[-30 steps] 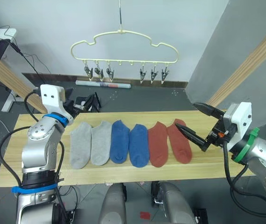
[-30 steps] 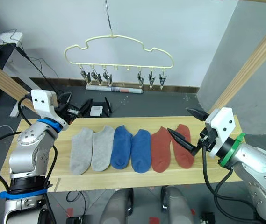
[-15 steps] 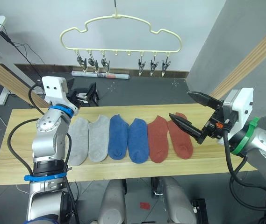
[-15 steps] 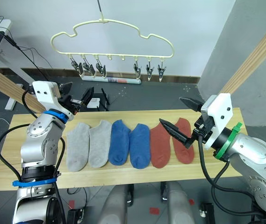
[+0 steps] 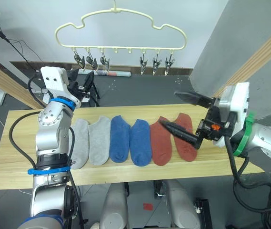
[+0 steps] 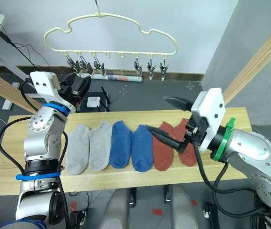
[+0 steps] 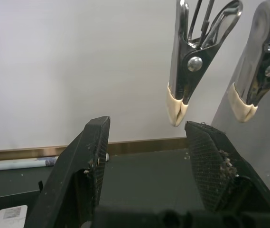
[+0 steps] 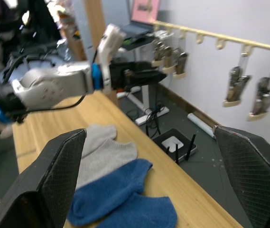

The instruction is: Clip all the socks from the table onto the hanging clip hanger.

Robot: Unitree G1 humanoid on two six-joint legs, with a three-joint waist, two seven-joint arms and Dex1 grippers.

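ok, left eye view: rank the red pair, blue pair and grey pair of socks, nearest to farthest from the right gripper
1. The red pair: at the robot's right end of the row, directly under the right gripper, whose jaws are open.
2. The blue pair: middle of the row.
3. The grey pair: at the robot's left end of the row, near the left arm.

All six lie flat on the table.
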